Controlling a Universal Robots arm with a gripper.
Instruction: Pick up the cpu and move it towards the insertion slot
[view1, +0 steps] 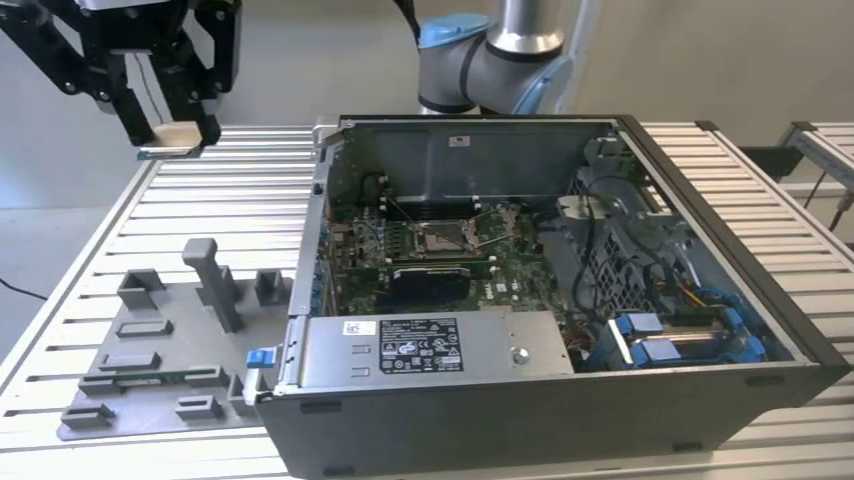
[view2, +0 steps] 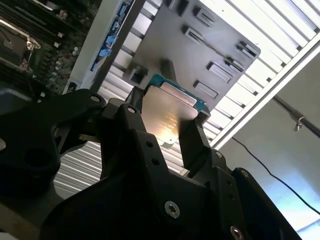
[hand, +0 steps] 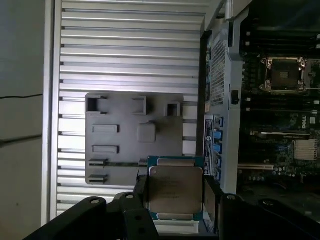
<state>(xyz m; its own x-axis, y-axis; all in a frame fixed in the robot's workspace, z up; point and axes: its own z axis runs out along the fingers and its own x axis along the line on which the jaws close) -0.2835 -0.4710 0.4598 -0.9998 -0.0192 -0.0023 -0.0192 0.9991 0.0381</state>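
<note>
My gripper (view1: 171, 135) hangs high over the slatted table at the exterior view's top left, shut on the cpu (view1: 175, 133), a small flat tan-edged chip. Both wrist views show the cpu (hand: 175, 192) (view2: 167, 117) clamped between the black fingers (hand: 209, 200), its metal face lit. The insertion slot (view1: 442, 236), a square socket with a shiny frame, lies amid the green motherboard inside the open computer case (view1: 747, 300), well to the exterior view's right of the gripper and lower. The slot (hand: 283, 74) also appears in the first wrist view.
A grey tray (view1: 160, 365) with raised plastic blocks and an upright post lies on the table beside the case. The case walls (view1: 320, 240) stand between the gripper and the motherboard. A power supply box (view1: 427, 345) and a drive bay with blue latches (view1: 667, 340) fill the case's near side.
</note>
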